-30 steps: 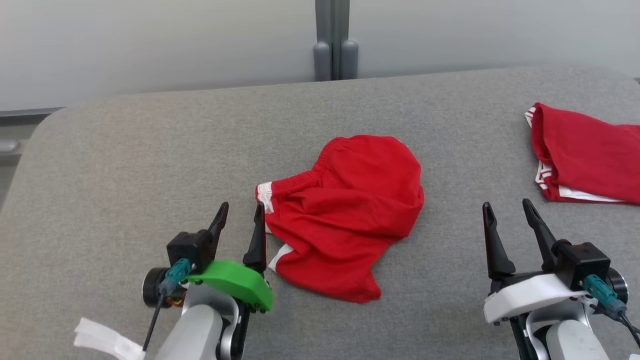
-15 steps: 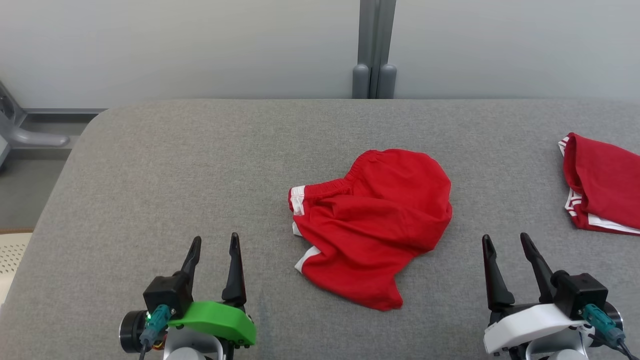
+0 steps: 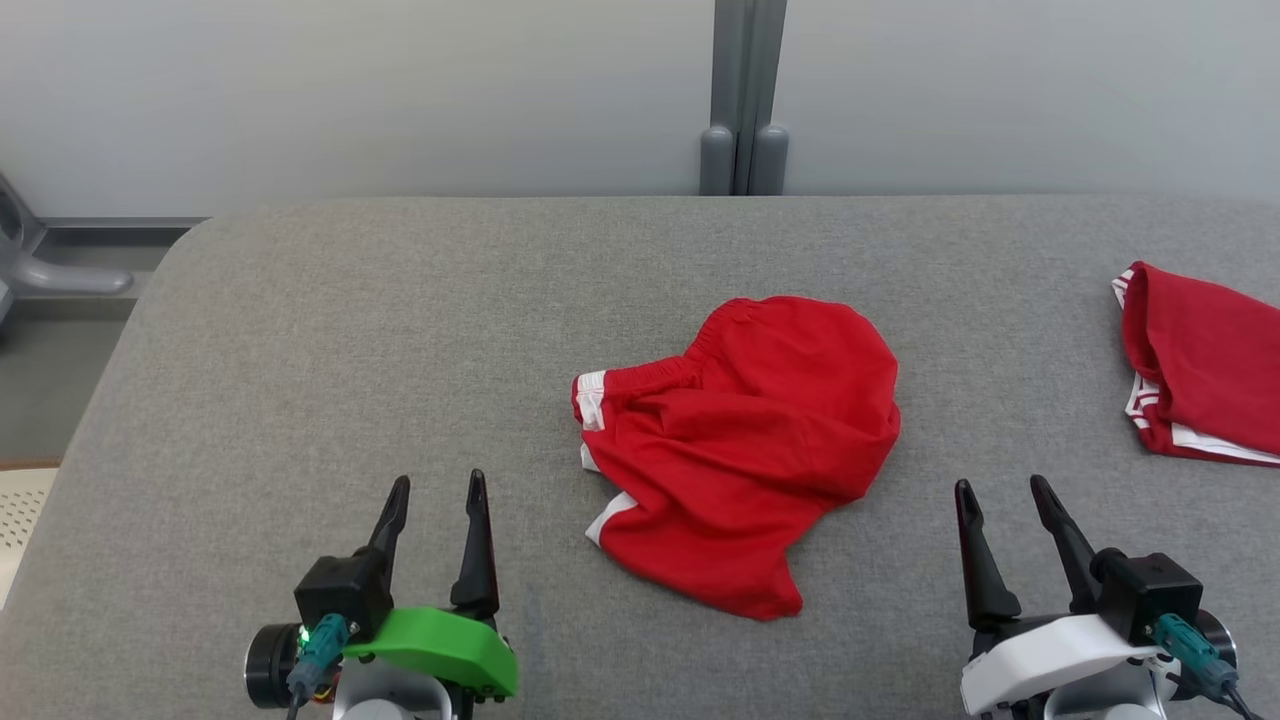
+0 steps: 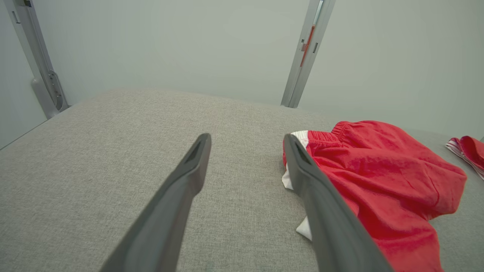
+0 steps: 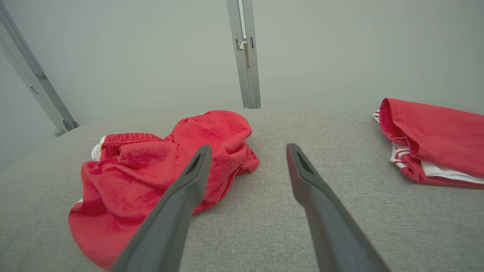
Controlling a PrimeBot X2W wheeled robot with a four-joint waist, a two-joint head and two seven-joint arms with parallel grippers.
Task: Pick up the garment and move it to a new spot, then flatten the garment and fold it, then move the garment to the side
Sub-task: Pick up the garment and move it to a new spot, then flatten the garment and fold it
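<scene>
Red shorts (image 3: 740, 450) crumpled in the middle of the frame, untouched. Left gripper (image 3: 437, 482) at lower left and right gripper (image 3: 1001, 485) at lower right, both spread open, empty. Better to pinch the waistband (image 3: 660, 372) (upper left of the heap), lifting high before carrying.

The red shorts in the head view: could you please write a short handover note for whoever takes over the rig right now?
Left tool: open, empty, over the table's near left side.
Right tool: open, empty, over the near right side.
Red shorts: crumpled in the middle of the grey table, between the two tools, touched by neither.
Second red garment: looks folded, at the table's right edge.
Done: nothing on the crumpled shorts, judging by how they lie.
Left: pick them up, move them to a new spot, flatten, fold, move to the side.
</scene>
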